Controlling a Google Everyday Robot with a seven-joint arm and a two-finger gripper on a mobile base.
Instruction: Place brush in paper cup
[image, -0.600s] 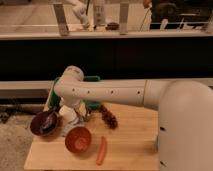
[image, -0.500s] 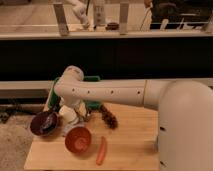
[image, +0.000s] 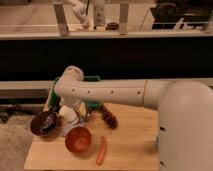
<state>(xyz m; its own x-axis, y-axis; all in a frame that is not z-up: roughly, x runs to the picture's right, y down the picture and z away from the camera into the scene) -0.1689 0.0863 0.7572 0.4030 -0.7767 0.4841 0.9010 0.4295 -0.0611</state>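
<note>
A white paper cup (image: 68, 117) stands on the wooden table (image: 130, 145) between a dark bowl and an orange bowl. My white arm (image: 105, 92) reaches in from the right. Its gripper (image: 76, 111) hangs down right at the cup, on the cup's right side and touching or nearly touching it. A dark bristly object (image: 109, 119), possibly the brush, lies on the table to the right of the gripper, apart from it. I cannot tell whether the gripper holds anything.
A dark bowl (image: 44, 123) sits at the table's left edge. An orange bowl (image: 78, 140) sits in front of the cup. An orange carrot-like stick (image: 101, 150) lies near the front edge. A green object (image: 92, 80) lies behind the arm. A dark wall runs behind.
</note>
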